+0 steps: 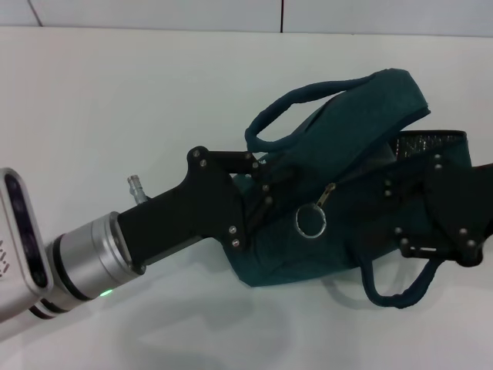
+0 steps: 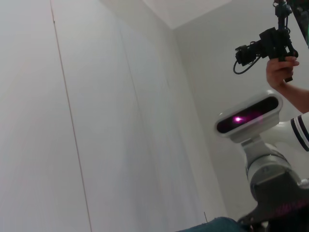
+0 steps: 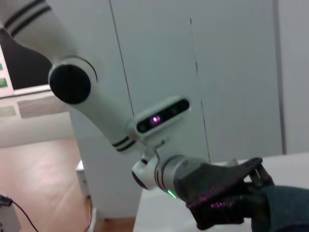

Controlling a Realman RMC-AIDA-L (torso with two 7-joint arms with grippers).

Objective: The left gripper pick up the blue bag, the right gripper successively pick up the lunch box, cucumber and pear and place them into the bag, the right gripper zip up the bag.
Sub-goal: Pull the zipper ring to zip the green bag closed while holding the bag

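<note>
White and bare around the work, the table (image 1: 115, 116) is carrying the blue bag (image 1: 339, 193) toward its right side, under a pale wall running along the far edge. The bag is lying slumped on its side, one carrying handle (image 1: 296, 108) arching up on the far side and a second handle (image 1: 400, 289) looping out toward the robot. Its zipper pull, a metal ring (image 1: 311, 222), is hanging on the bag's near face about midway between the two arms.

The left pincer (image 1: 260, 189) is reaching in from the lower left, its black fingers clamped on the left end of the bag, with fabric bunching between them just below the far handle. A green light is glowing on the silver wrist section behind it.

The right pincer (image 1: 420, 212) is lying across the bag's right end, dark against the dark cloth; whether its fingers are apart or together cannot be told from these views. A strip of silvery lining (image 1: 431, 141) is showing at the bag's open mouth just beyond it.

From the right wrist view, the left pincer (image 3: 251, 186) is appearing farther off, biting the blue cloth above the table. The left wrist view is showing mostly wall panels, a sliver of bag fabric (image 2: 212, 226) and a person's hand (image 2: 282, 70) holding a black jointed device.
</note>
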